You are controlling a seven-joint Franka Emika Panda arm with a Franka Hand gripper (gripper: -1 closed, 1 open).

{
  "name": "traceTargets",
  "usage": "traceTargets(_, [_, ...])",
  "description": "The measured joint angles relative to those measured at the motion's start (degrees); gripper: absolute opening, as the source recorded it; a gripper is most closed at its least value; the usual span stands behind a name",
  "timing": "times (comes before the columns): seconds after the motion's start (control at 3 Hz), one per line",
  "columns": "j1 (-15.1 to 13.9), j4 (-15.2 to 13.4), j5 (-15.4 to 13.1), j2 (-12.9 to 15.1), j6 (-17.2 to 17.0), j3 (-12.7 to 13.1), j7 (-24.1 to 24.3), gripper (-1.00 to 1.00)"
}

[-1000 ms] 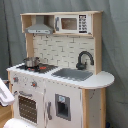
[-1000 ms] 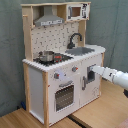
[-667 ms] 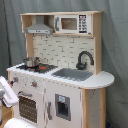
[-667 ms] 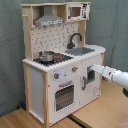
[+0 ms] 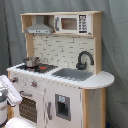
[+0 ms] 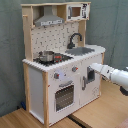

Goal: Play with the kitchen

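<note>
The kitchen (image 5: 65,80) is a white and light-wood toy with a grey hood (image 5: 39,29), a black faucet (image 5: 84,59), a sink (image 5: 72,74) and a metal pot (image 5: 31,62) on the stove. In the second exterior view the kitchen (image 6: 60,60) stands at the centre, its windowed oven door (image 6: 64,96) shut. My white arm reaches in from the second exterior view's right. My gripper (image 6: 95,67) is still well out in front of the kitchen. In the first exterior view my gripper (image 5: 10,92) shows at the left edge, in front of the oven side.
A toy microwave (image 5: 72,23) sits on the top shelf next to the hood. A grey curtain (image 5: 115,50) hangs behind the kitchen. The kitchen stands on a wooden surface (image 6: 100,112) that extends in front of it.
My arm has crept slightly closer to the kitchen's front. Nothing on the kitchen has moved.
</note>
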Motion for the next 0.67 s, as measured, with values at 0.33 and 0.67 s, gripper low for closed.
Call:
traceTargets(0.33, [-3.35, -0.01, 0.11, 0.54, 5.82, 0.00, 0.49, 1.00])
traceTargets(0.67, [-6.76, -0.08, 0.32, 0.62, 11.00, -0.03, 1.71, 1.00])
